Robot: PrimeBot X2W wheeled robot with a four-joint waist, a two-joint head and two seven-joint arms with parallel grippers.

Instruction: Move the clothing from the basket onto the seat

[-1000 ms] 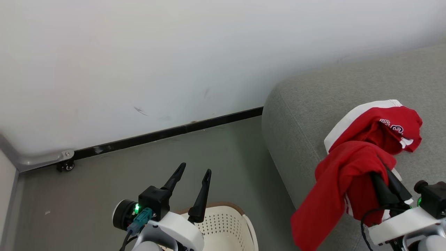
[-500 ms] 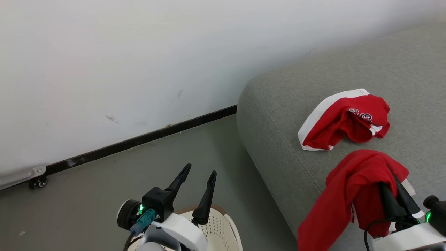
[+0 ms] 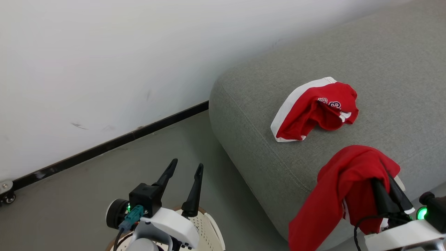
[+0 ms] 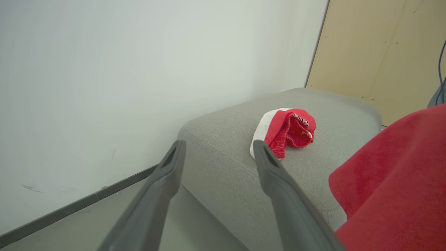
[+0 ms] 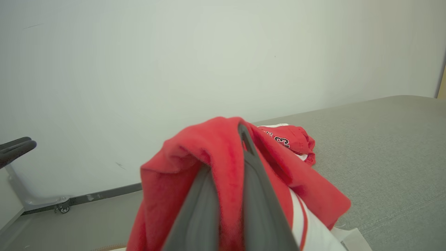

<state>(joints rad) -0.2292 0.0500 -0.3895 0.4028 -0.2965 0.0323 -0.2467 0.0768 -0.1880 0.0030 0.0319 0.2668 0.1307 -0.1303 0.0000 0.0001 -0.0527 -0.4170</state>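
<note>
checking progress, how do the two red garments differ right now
The banded garment lies bunched on the seat, free of any gripper; the held garment hangs from the shut right gripper, drooping past the seat's edge. The banded garment shows a white band and lettering; the held garment looks mostly plain red. Both are bright red fabric.

1. Two red garments: a bright red fabric garment with a broad white band (image 3: 313, 111) at two o'clock, and a mostly bright red fabric garment (image 3: 343, 174) at four o'clock.
2. One large grey woven-fabric seat (image 3: 383, 55), two o'clock.
3. One cream-white perforated plastic basket (image 3: 210, 230), six o'clock.
4. Two grippers with two dark fingers each: left gripper (image 3: 186, 164), right gripper (image 3: 382, 181).
5. One small black castor wheel (image 3: 7, 199), eight o'clock.
</note>
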